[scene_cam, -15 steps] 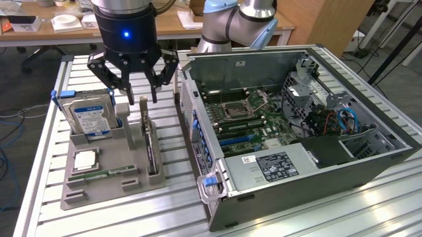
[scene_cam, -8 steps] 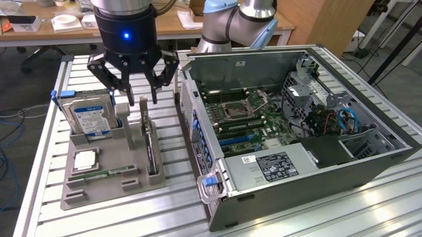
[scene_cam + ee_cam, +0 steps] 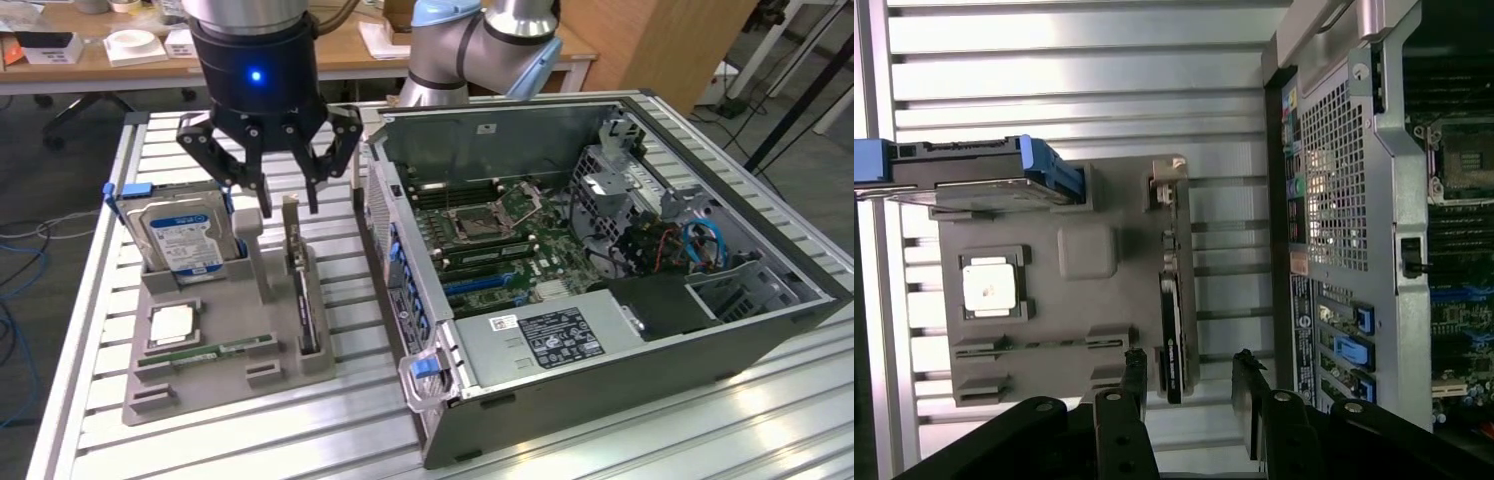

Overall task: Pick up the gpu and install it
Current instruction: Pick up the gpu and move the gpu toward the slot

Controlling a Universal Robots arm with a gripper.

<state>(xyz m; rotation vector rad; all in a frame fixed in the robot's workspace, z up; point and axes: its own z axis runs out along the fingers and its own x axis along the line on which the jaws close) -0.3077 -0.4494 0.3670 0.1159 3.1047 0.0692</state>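
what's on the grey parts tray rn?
On the grey tray: hard drive upright in its cradle, gpu on edge in its slot, CPU lying flat and memory stick on edge. Slots hide the drive's and gpu's lower edges.

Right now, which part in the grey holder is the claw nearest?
The gpu, the thin dark card standing on edge: the open claw hangs over it. The boxy hard drive stands off to the side.
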